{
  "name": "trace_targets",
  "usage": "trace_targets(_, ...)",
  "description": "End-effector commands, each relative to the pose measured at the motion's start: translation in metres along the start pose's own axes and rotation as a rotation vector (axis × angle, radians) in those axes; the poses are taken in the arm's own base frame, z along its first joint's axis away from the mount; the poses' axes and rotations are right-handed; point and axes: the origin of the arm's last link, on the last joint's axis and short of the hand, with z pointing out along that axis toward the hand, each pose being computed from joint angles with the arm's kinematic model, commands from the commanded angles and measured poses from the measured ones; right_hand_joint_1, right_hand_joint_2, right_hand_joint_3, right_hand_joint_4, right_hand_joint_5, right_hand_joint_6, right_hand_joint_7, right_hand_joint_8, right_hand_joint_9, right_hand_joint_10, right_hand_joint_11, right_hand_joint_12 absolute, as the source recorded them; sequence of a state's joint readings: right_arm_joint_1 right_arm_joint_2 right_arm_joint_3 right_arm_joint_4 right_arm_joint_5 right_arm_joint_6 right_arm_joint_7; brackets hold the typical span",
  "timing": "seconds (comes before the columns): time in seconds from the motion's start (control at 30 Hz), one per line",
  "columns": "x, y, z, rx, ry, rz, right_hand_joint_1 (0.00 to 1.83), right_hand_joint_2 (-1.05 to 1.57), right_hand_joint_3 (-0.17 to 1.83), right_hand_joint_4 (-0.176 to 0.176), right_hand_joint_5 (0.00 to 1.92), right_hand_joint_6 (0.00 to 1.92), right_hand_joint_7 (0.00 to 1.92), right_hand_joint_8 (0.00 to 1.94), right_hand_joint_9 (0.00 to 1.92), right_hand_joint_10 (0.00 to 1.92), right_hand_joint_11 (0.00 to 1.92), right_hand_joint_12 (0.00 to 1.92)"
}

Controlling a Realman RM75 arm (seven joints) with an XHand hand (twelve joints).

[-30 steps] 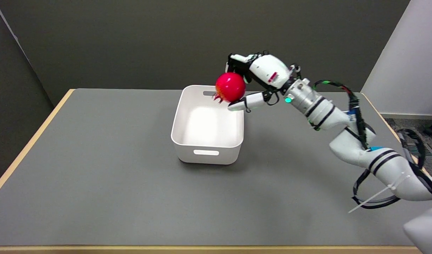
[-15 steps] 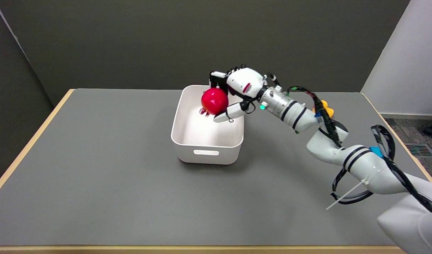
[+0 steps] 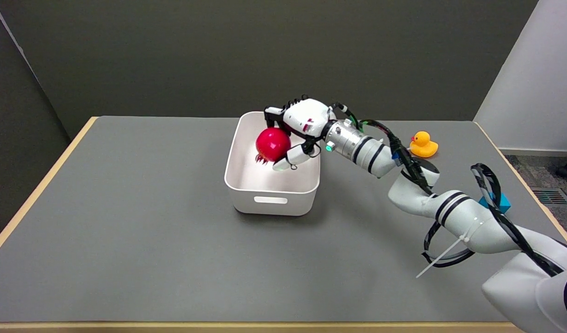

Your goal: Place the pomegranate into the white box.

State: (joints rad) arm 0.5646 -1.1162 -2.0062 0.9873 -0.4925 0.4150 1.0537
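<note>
My right robot hand (image 3: pixel 296 132) reaches in from the lower right of the picture and hangs over the open top of the white box (image 3: pixel 272 181). My fingers (image 3: pixel 272 113) curl over the top of the pomegranate (image 3: pixel 272 144) and my thumb presses it from below, so the fruit is clamped in my grasp. The pomegranate is round, glossy and bright red, with its small spiky crown pointing down and to the left. It sits within the outline of the box, towards the far part of the opening, lifted clear of the white floor as far as I can tell.

The box is a rounded rectangular tub with a slot handle cut into its near wall. It stands on a grey table (image 3: pixel 126 222) with a pale wooden edge, near the table's middle. My white arm, ringed with black bands and wrapped in black cables, stretches back across the table's right side. A small yellow rubber duck (image 3: pixel 423 144) stands on the table beyond my arm, well apart from the box. A blue block (image 3: pixel 496 202) peeks out behind my forearm near the right edge.
</note>
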Motion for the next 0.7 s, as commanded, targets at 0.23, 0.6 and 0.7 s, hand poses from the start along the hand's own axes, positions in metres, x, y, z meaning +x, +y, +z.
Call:
trace_targets(0.23,0.009,-0.021,0.003,0.0,-0.003,0.011,0.51,0.59,1.0,0.059,0.07,0.33,0.09,0.1,0.03,0.46,0.08,0.96)
trace_targets(0.6,0.038,-0.031,-0.021,0.04,0.122,0.1,0.35,0.5,0.84,0.034,0.0,0.07,0.0,0.0,0.0,0.0,0.0,0.46)
trace_targets(0.7,0.069,-0.032,-0.042,0.106,0.222,0.177,0.33,0.55,0.72,0.031,0.0,0.07,0.0,0.0,0.0,0.0,0.0,0.45)
